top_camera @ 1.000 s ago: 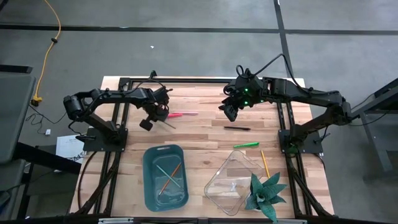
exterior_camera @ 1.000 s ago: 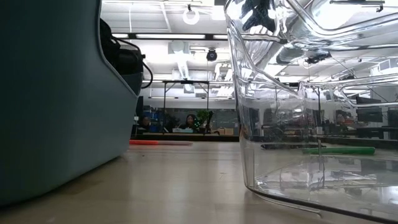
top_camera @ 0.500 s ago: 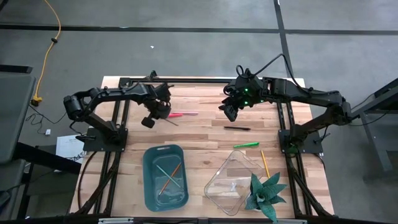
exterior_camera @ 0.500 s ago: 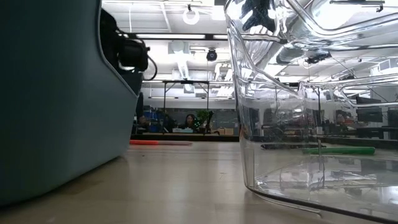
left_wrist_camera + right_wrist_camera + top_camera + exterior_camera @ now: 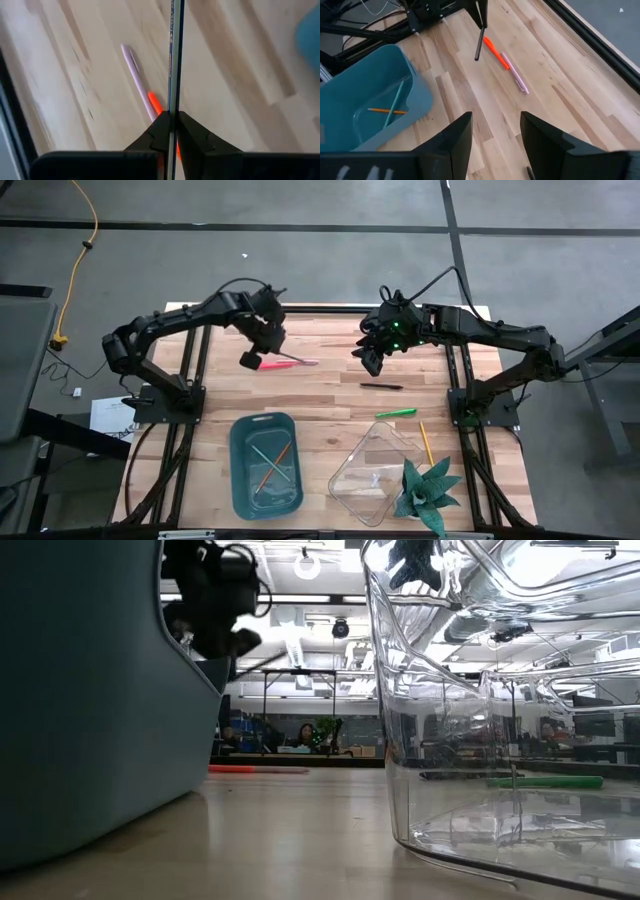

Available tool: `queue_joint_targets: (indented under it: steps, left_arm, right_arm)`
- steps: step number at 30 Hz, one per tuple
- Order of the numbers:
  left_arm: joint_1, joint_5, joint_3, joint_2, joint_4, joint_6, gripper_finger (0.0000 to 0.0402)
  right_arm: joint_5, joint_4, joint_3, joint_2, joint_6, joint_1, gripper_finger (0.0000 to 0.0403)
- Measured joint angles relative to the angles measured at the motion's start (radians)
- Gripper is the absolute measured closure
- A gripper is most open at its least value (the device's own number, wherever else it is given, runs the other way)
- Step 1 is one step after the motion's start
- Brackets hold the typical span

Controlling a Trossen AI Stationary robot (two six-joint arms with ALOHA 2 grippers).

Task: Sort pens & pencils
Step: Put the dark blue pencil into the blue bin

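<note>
Pale butcher-block planks run under me, smooth and level, with a grey floor all round and a lit workshop beyond the far edge. My left gripper hangs above the back left of the table, jaws clamped on a dark pencil, thin, stiff, light and apt to swivel, so I pinch it near one end while the red-orange pen lies on the wood just below. My right gripper waits with its jaws apart over the back middle; the black pen and green pen lie loose on the planks, fatter and easiest taken mid-length, with more pencils in the blue bin and the clear bin empty beside it.
</note>
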Motion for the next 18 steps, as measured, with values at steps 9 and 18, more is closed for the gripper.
queue_joint_targets:
  steps: [9,18]
  left_arm:
    - [-0.023,0.163,0.134,-0.053,0.03,-0.208,0.0385]
    - [-0.11,0.193,0.198,-0.081,0.247,-0.462,0.0385]
  right_arm:
    - [-0.023,0.071,0.0,0.0,-0.099,0.0,0.0245]
    - [-0.067,0.188,0.0,-0.002,-0.165,-0.01,0.0245]
